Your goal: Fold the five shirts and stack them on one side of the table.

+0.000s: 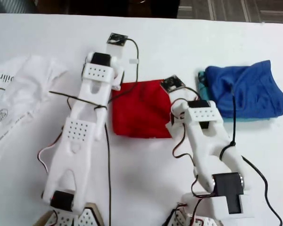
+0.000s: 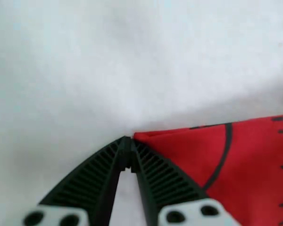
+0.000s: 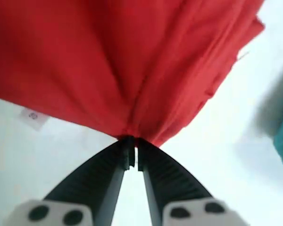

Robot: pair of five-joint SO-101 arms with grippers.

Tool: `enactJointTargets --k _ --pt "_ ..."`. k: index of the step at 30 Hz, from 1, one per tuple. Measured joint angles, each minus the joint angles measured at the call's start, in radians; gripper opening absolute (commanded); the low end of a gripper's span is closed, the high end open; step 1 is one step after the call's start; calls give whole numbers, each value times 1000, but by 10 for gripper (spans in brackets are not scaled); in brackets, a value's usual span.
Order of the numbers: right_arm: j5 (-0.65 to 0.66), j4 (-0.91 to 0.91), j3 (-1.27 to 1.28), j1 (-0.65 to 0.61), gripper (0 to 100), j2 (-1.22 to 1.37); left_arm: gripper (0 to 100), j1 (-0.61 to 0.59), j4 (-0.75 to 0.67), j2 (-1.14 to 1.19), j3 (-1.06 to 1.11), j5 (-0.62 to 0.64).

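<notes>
Both hands were at the red shirt (image 1: 141, 110) on the surface (image 1: 179, 42).
The right hand (image 3: 132, 140) was closed on a bunched edge of the shirt. The left hand (image 2: 127, 143) was closed too, tips touching a flat corner. A folded blue shirt (image 1: 245, 89) lay beside the right hand.

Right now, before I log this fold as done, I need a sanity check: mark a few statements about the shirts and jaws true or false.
1. The right arm's jaws are shut on the red shirt. True.
2. The blue shirt lies on the red shirt. False: it lies apart from it, on a teal garment.
3. The left arm's jaws are wide open. False: they are shut, tips at the red shirt's corner.
4. A crumpled white item lies on the table, apart from the red shirt. True.
</notes>
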Motion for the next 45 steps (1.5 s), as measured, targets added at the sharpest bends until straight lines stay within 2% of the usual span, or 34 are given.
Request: enactJointTargets --k 8,14,18,24,32,37,45 --pt "18 60 0 17 21 -3 27 0 0 0 0 0" --pt "18 160 -104 23 21 -215 27 0 0 0 0 0" --pt "-77 78 -230 29 23 -284 27 0 0 0 0 0" --pt "-161 -40 -367 8 21 -60 27 0 0 0 0 0" --pt "-166 0 -640 -5 21 334 27 0 0 0 0 0" --pt "-166 95 -756 -8 21 434 27 0 0 0 0 0" --pt "-166 130 -872 -17 21 442 27 0 0 0 0 0"
